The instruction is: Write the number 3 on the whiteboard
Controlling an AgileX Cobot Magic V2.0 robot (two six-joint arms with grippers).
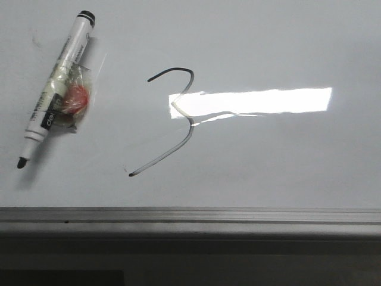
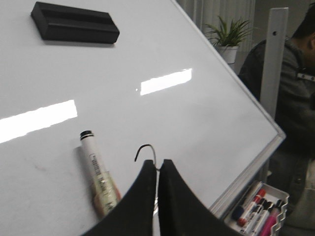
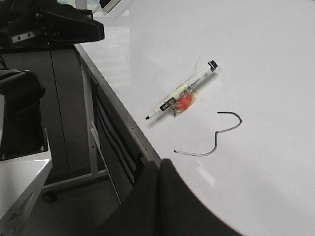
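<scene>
The whiteboard (image 1: 286,47) fills the front view. The number 3 (image 1: 190,130) is drawn on it in thin black line, greyer in its lower stroke. An uncapped black marker (image 1: 55,89) with tape and a red lump on its barrel lies flat on the board left of the 3. No gripper shows in the front view. My left gripper (image 2: 158,164) is shut and empty above the board; its fingers hide all but the top hook of the 3 (image 2: 147,146), and the marker (image 2: 98,172) lies beside it. My right gripper (image 3: 160,164) is shut and empty over the board's near edge, apart from the 3 (image 3: 215,142) and marker (image 3: 182,93).
A grey metal rail (image 1: 190,214) runs along the board's near edge. A black eraser (image 2: 74,23) sits far up the board. A tray of coloured markers (image 2: 256,211) hangs off the board's corner. A person (image 2: 295,88) and a potted plant (image 2: 229,34) are beyond it.
</scene>
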